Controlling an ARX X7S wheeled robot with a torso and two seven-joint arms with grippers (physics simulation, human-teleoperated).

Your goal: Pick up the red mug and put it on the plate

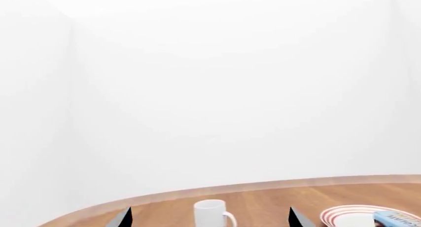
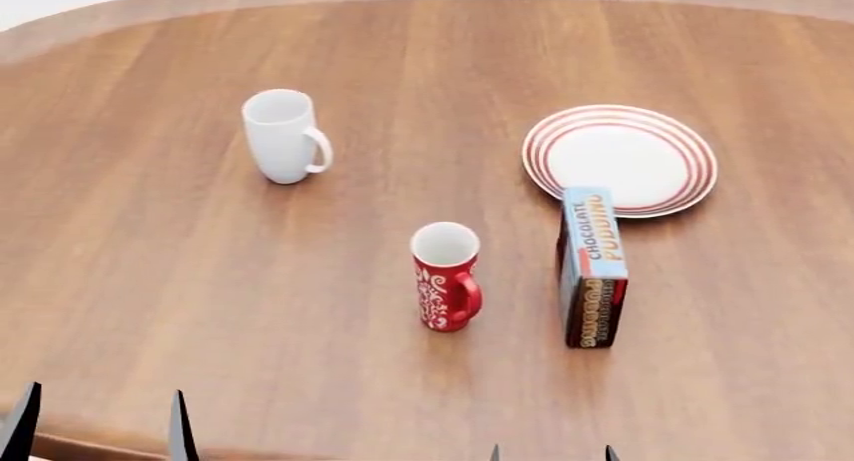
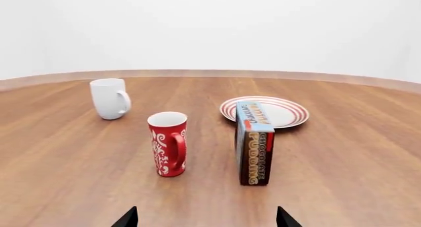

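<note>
red mug (image 3: 168,143) upright, ahead of right fingers (image 3: 128,218) (apart)

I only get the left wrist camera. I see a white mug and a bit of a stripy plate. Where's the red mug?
Observer: The red mug stands upright mid-table, nearer the robot than the white mug.
Operator: Is something between it and the plate?
Observer: Not directly, but a chocolate pudding box stands just to its right, and the box's far end stops short of the plate's near rim.
Operator: Is a gripper holding the red mug?
Observer: No. The right gripper is open and short of it, and the left gripper is open too.
</note>
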